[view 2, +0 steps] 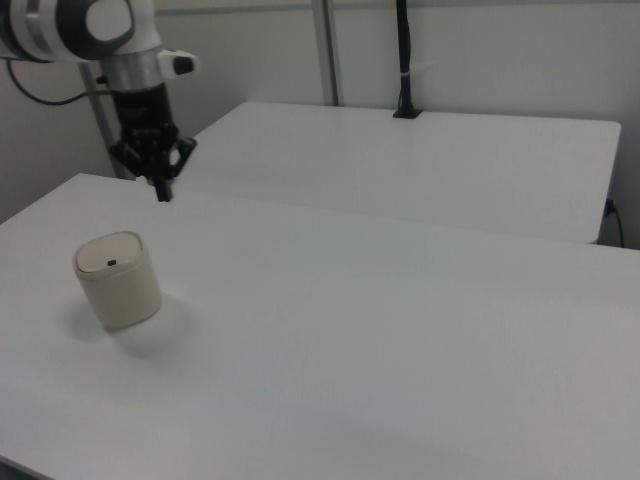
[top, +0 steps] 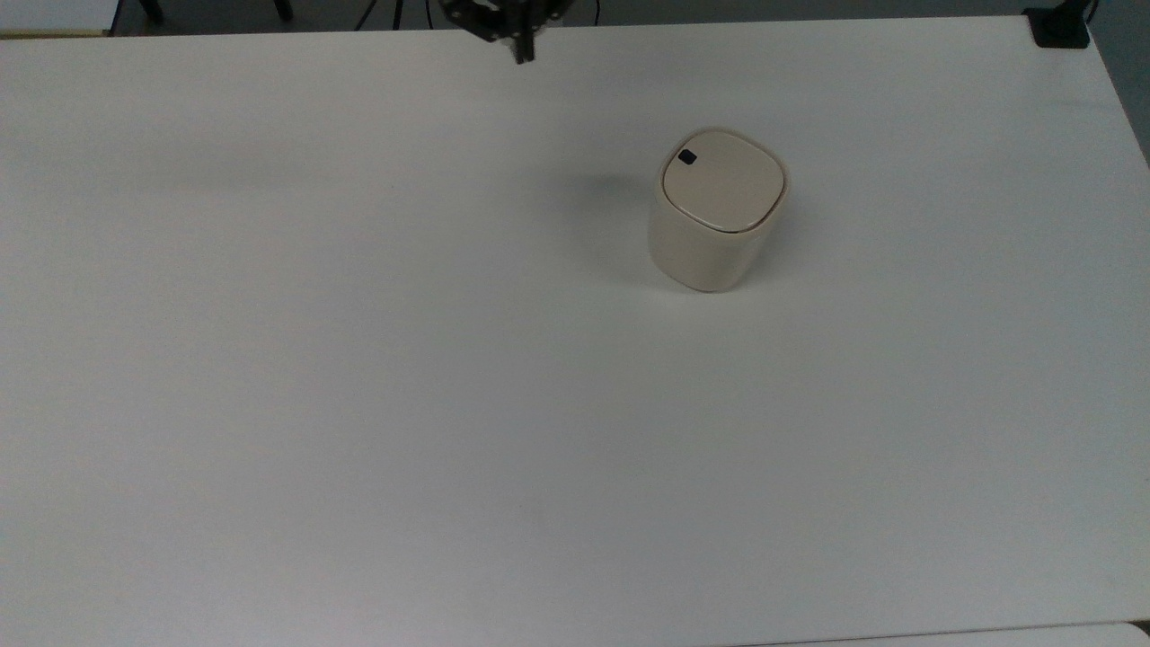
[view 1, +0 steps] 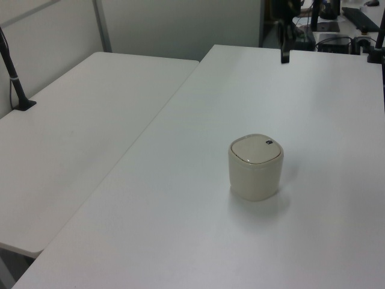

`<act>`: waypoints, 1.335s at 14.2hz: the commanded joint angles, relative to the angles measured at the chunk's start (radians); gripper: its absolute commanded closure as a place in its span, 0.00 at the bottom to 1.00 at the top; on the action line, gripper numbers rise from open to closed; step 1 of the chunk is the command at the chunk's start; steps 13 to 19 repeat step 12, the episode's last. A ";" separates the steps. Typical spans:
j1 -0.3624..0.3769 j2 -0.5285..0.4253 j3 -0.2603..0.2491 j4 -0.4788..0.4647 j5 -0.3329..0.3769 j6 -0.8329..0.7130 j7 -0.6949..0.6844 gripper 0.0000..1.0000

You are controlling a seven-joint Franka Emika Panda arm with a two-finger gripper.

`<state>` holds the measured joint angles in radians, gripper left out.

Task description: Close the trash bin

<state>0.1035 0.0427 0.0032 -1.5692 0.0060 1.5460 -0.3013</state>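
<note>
The trash bin [top: 710, 243] is a small cream-beige rounded-square tub standing upright on the white table [top: 359, 359]. Its flat lid [top: 726, 184] lies down flush on the rim, with a small dark square mark [top: 687, 157] near one corner. The bin also shows in the left view [view 1: 255, 171] and the right view [view 2: 120, 285]. My gripper [top: 522, 52] hangs at the table's far edge in the top view, well away from the bin and above the surface. It is also in the left view [view 1: 284, 58] and the right view [view 2: 162, 192]. Its fingers are shut on nothing.
A second white table [view 1: 78, 126] stands beside this one, with a black clamped pole [view 1: 15, 78] on it. A black clamp [top: 1060, 27] sits at the top view's upper right corner. Wide bare tabletop surrounds the bin.
</note>
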 commanded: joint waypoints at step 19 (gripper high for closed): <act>-0.137 -0.017 -0.026 -0.003 -0.006 0.048 0.183 0.00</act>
